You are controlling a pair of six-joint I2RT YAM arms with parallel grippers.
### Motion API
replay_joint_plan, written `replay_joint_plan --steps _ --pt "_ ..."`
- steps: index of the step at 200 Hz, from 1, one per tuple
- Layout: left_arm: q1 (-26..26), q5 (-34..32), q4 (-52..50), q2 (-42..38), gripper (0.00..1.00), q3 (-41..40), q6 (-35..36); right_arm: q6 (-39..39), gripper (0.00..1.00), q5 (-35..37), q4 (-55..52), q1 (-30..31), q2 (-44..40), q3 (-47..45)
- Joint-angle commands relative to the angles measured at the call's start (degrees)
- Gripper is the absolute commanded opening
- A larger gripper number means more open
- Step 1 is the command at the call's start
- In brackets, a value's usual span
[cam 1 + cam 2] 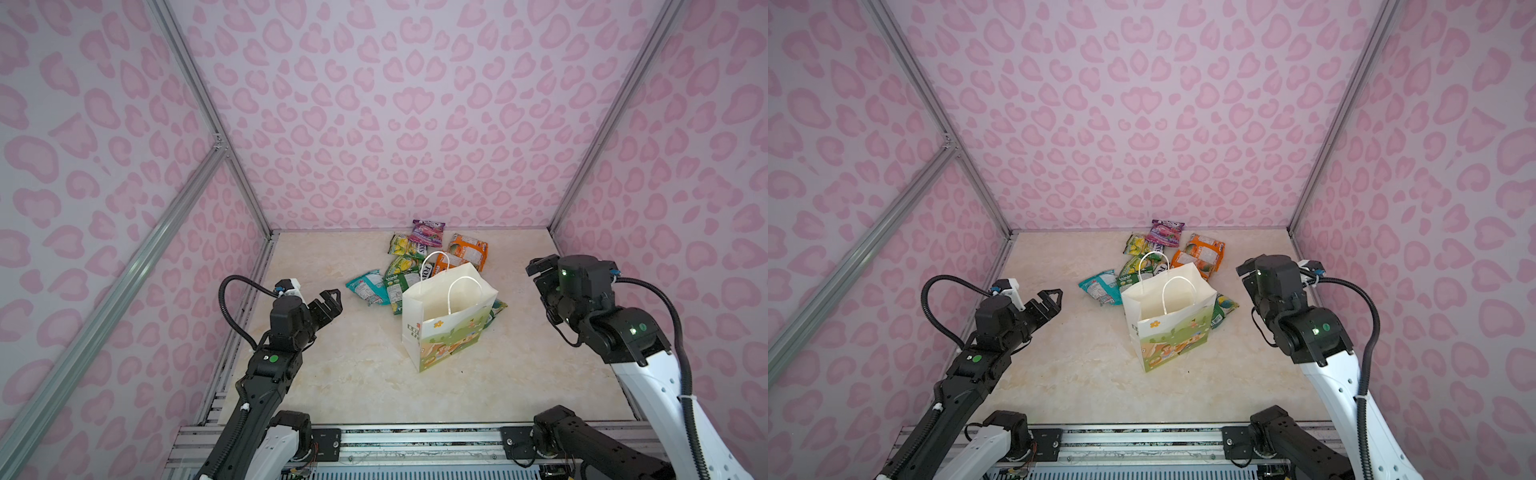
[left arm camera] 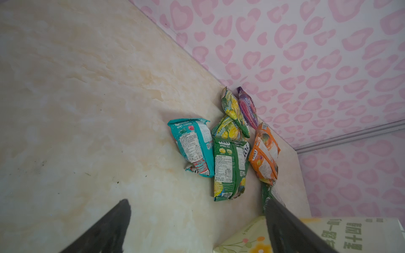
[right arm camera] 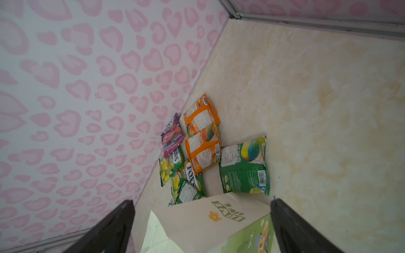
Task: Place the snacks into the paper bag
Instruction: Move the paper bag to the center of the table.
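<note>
Paper bag (image 1: 449, 316) stands upright, mouth open, mid-table; snacks (image 1: 405, 266) lie clustered behind and beside it; left gripper (image 1: 331, 302) and right gripper (image 3: 201, 200) empty, jaws apart; advise left takes the exposed teal packet (image 1: 368, 286) by its edge, clear of the bag.

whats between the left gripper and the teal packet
Nothing but bare tabletop. In both top views the open left gripper hangs short of the teal packet.

Robot lab booth, aluminium frame (image 1: 218, 143), pink heart-print walls (image 1: 415, 104), marble-look tabletop (image 1: 353, 374)
</note>
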Motion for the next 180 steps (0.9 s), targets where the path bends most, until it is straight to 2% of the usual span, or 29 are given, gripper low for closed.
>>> replay_joint_plan --steps 1,29,48,67,105,131,180 --pt "-0.3 -0.6 2.0 2.2 0.99 1.1 0.6 7.4 0.99 4.3 -12.0 4.8 6.3 7.6" --pt "-1.3 -1.4 1.5 2.5 1.0 0.8 0.4 12.9 0.98 5.4 -15.1 10.0 10.5 13.0" --pt "-1.9 -3.0 0.6 1.1 1.0 -0.1 0.4 17.3 0.86 2.6 -18.9 11.5 13.6 13.8" --pt "-2.4 -4.2 -0.7 -0.3 1.0 -0.4 0.9 18.7 0.8 -1.1 -20.1 14.2 15.6 13.1" --pt "-3.9 -7.5 -1.9 -2.1 1.0 -1.3 1.4 22.5 0.65 -2.0 -17.5 19.7 14.4 7.6" --pt "-4.5 -8.1 -2.0 -2.5 1.0 -1.8 1.3 22.9 0.61 -2.6 -16.4 20.5 14.8 5.4" --pt "-4.8 -8.7 -3.1 -3.6 1.0 -2.2 1.2 21.1 0.55 -3.1 -14.4 19.6 16.3 7.6"
